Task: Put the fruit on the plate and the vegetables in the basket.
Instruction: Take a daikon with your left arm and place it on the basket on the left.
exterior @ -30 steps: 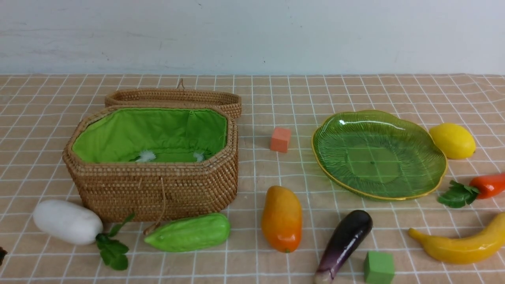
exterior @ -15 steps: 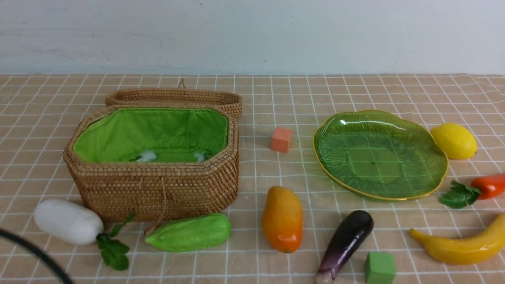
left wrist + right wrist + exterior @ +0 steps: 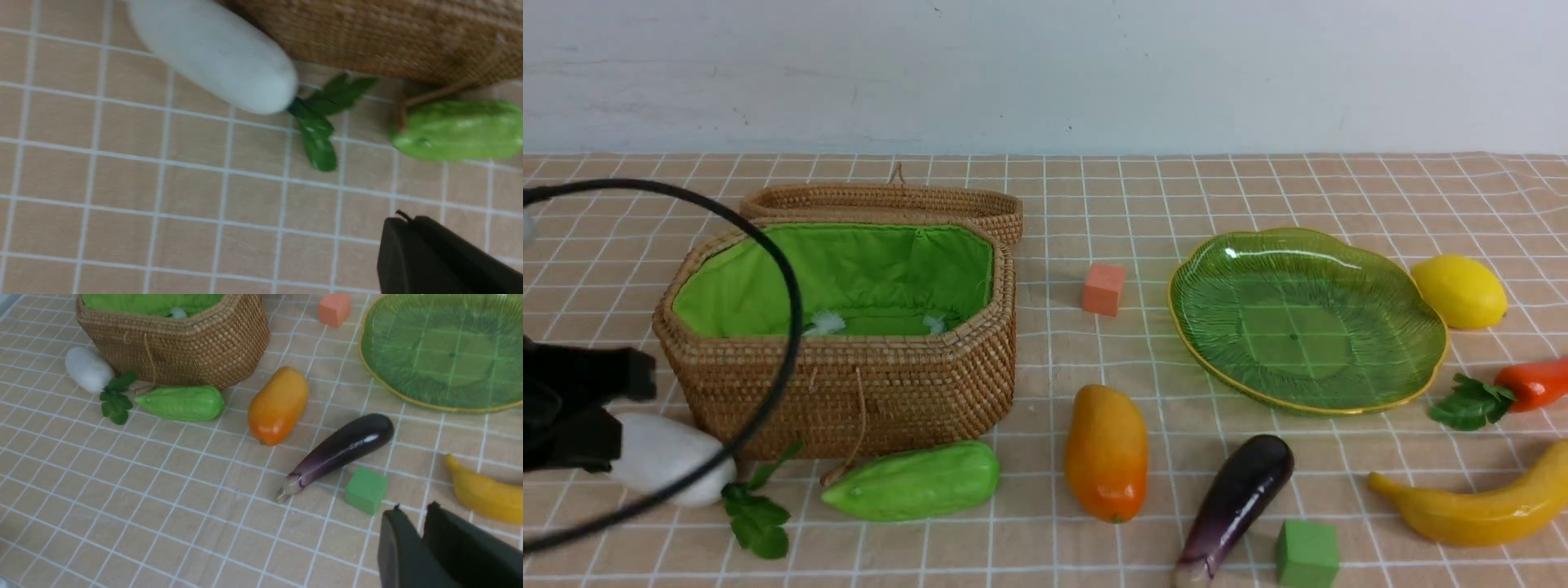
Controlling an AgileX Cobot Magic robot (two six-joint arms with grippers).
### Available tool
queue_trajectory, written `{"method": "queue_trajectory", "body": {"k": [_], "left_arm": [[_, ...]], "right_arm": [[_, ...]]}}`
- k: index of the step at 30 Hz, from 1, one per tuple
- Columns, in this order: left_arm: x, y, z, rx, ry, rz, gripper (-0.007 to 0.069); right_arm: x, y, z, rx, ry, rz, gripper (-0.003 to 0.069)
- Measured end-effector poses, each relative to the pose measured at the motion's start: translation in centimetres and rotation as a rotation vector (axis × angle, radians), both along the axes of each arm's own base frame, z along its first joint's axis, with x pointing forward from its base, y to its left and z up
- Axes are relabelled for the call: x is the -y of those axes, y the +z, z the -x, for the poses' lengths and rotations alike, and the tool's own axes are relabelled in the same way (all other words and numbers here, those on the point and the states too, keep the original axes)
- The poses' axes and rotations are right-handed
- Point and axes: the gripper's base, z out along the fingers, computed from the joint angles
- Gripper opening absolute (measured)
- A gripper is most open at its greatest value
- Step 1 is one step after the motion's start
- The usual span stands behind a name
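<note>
The white radish [image 3: 678, 469] and pale green gourd [image 3: 915, 482] lie in front of the open wicker basket [image 3: 849, 392]. The mango [image 3: 1106, 453], eggplant [image 3: 1237, 502] and banana [image 3: 1478, 510] lie near the front. The lemon [image 3: 1459, 291] and red-orange pepper [image 3: 1531, 382] sit to the right of the empty green plate [image 3: 1307, 327]. My left arm [image 3: 572, 408] covers the radish's left end. My left gripper [image 3: 402, 222] is shut and empty. My right gripper [image 3: 412, 510] is nearly shut and empty near the banana [image 3: 486, 494], out of the front view.
The basket's lid [image 3: 890, 200] lies behind it. An orange cube [image 3: 1103, 288] sits between basket and plate. A green cube [image 3: 1307, 554] sits beside the eggplant. A black cable [image 3: 784, 327] loops in front of the basket's left side.
My left arm and its cable have come up into the front view from the lower left and now cover the radish's left end. The objects have not moved.
</note>
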Motion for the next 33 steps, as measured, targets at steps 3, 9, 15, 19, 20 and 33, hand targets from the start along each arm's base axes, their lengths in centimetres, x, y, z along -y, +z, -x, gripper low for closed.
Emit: {"method": "queue_trajectory", "body": {"k": [3, 9, 15, 19, 20, 33], "left_arm": [[-2.6, -0.8, -0.8, -0.036, 0.135, 0.028, -0.0013], [-6.0, -3.5, -3.2, -0.106, 0.294, 0.101, -0.0013], [-7.3, -7.3, -6.6, -0.124, 0.339, 0.119, 0.0143], [-7.7, -9.1, -8.2, -0.117, 0.39, 0.159, 0.0368], [-7.8, -9.6, -8.5, -0.124, 0.408, 0.176, 0.0425], [-8.6, -14.9, -11.5, -0.142, 0.531, 0.259, 0.0596]], "right_arm": [[0.0, 0.9, -0.2, 0.031, 0.012, 0.028, 0.0104], [0.0, 1.2, -0.3, 0.072, 0.029, 0.056, 0.0107], [0.0, 1.3, -0.2, 0.096, 0.064, 0.081, 0.0108], [0.0, 1.3, -0.3, 0.102, 0.063, 0.091, 0.0108], [0.1, 1.3, -0.3, 0.103, 0.061, 0.094, 0.0109], [0.1, 1.2, -0.2, 0.092, 0.063, 0.102, 0.0108]]}}
